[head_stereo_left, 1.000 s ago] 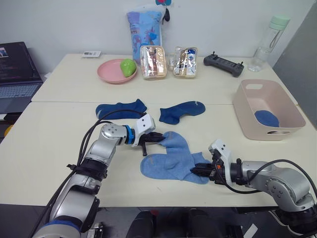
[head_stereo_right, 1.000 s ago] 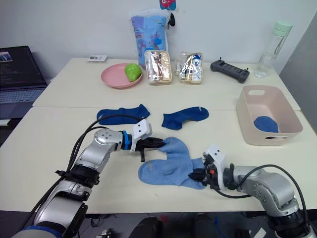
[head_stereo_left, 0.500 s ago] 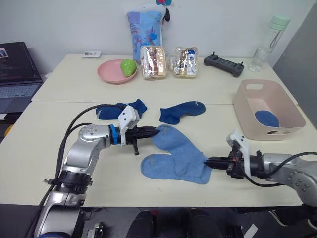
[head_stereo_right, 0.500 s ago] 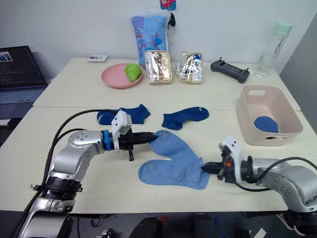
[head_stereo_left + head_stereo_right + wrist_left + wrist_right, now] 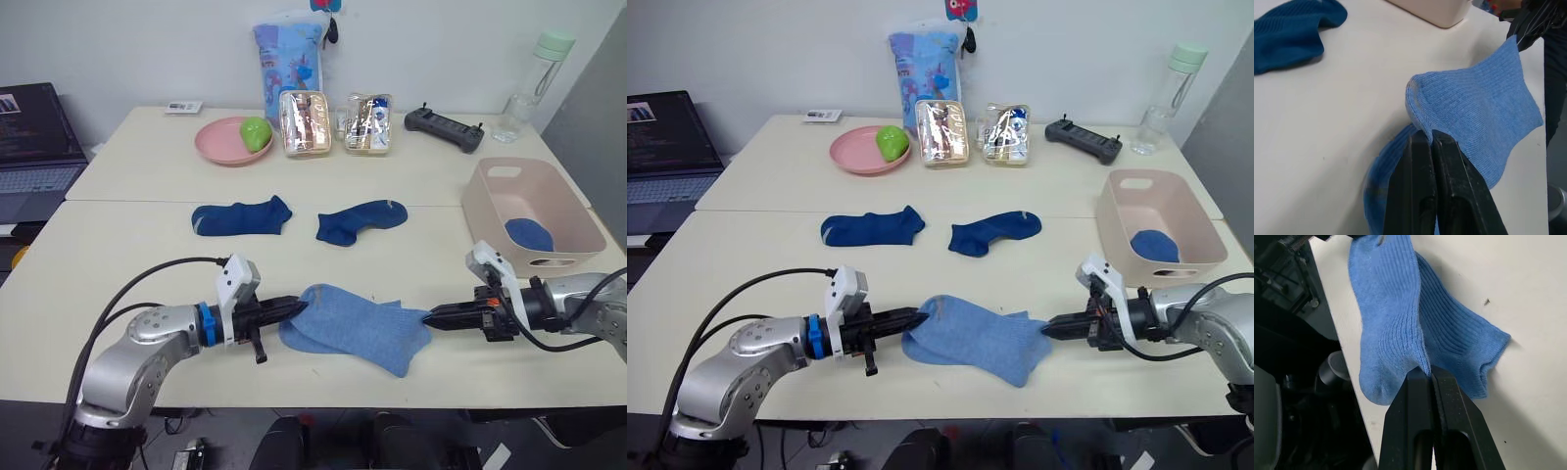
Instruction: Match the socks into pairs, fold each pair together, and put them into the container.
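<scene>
left gripper (image 5: 292, 305): table front at 7 o'clock, pinching left end of light blue socks (image 5: 361, 327)
light blue socks: two stacked, stretched between both grippers at front edge, 6 o'clock
navy socks: one (image 5: 241, 215) at 10 o'clock, one (image 5: 359, 220) just past centre, apart
right gripper (image 5: 431, 316): 5 o'clock, pinching right end of light blue socks
container (image 5: 571, 220): 3 o'clock, folded blue sock (image 5: 529, 234) inside

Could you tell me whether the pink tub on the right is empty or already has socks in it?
Not empty: a blue sock bundle lies on the floor of the tub. Whether that bundle is one sock or a folded pair, I cannot tell.
</scene>
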`<act>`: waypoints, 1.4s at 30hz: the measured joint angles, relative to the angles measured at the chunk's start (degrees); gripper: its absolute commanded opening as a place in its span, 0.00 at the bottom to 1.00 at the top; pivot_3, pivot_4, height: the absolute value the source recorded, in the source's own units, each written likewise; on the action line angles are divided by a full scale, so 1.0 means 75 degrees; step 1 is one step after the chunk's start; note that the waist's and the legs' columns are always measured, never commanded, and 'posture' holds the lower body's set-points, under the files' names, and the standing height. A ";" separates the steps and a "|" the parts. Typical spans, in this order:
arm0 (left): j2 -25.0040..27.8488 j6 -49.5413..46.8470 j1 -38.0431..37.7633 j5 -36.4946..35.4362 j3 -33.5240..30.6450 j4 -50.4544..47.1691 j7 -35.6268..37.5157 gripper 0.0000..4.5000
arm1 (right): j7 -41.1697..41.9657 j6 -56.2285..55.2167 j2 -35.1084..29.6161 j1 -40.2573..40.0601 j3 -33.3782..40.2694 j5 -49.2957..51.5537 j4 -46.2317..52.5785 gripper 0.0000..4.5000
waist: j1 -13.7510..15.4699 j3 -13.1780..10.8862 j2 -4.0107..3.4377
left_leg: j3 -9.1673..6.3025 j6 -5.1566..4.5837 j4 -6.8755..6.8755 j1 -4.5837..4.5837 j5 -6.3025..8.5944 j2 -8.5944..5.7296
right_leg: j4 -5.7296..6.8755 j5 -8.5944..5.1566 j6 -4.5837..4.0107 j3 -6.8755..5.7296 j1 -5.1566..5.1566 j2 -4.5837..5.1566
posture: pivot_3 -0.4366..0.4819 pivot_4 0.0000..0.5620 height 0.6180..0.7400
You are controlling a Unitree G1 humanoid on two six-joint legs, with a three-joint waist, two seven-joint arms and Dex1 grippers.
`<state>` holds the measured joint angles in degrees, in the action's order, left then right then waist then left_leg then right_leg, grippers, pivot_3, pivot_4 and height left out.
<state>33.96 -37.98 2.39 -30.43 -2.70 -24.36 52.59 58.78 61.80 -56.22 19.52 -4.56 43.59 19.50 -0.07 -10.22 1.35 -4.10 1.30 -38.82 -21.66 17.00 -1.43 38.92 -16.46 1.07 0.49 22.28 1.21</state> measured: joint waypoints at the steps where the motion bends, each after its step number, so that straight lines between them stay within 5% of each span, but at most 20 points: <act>1: -0.0060 0.0052 -0.0109 0.0016 0.0024 -0.0001 -0.0093 0.00 | 0.0033 -0.0123 0.0026 0.0088 -0.0221 -0.0193 -0.0103 0.01 | -0.0001 0.0000 0.0000 | 0.0002 0.0000 0.0000 0.0000 0.0000 0.0000 | 0.0000 0.0000 0.0000 0.0002 0.0001 0.0000 | 0.48 0.27 1.00; 14: -0.0022 0.0616 -0.0476 0.0168 0.0108 0.0075 -0.0416 0.00 | 0.0133 -0.1166 0.0723 0.0638 -0.1213 -0.1566 -0.0839 0.01 | 0.0003 -0.0002 -0.0003 | -0.0001 0.0001 0.0001 -0.0004 0.0000 0.0000 | -0.0004 0.0001 -0.0002 0.0001 0.0004 0.0001 | 0.48 0.27 1.00; 20: 0.0027 0.0659 -0.0489 0.0166 0.0108 0.0112 -0.0404 0.00 | 0.0080 -0.1296 0.0783 0.0507 -0.0979 -0.1686 -0.0821 0.38 | 0.0004 -0.0002 -0.0003 | 0.0001 0.0001 0.0001 -0.0004 0.0000 0.0000 | -0.0004 0.0001 -0.0003 0.0002 0.0003 0.0001 | 0.48 0.27 1.00; 28: 0.0112 0.0717 -0.0540 0.0164 0.0097 0.0231 -0.0383 0.00 | 0.0084 -0.0928 0.0177 -0.0535 0.0131 -0.1153 0.0078 0.38 | 0.0022 -0.0003 -0.0004 | -0.0004 0.0001 0.0005 -0.0008 0.0001 0.0000 | -0.0010 0.0001 -0.0004 -0.0003 0.0003 0.0002 | 0.48 0.27 1.00; 42: 0.0220 0.0786 -0.0497 0.0161 0.0110 0.0243 -0.0095 0.00 | -0.0565 -0.0992 0.0497 -0.1305 0.0052 -0.1436 0.0613 0.38 | 0.0013 -0.0004 -0.0007 | 0.0003 0.0001 0.0004 -0.0004 0.0000 0.0000 | -0.0008 0.0001 -0.0003 0.0003 0.0002 0.0001 | 0.48 0.27 1.00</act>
<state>35.61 -32.08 -1.34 -29.22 -1.88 -22.54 51.88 54.55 54.37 -52.49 9.73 -4.18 32.82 24.09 0.03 -10.25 1.30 -4.08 1.31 -38.79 -21.69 17.00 -1.43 38.86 -16.46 1.04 0.51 22.30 1.22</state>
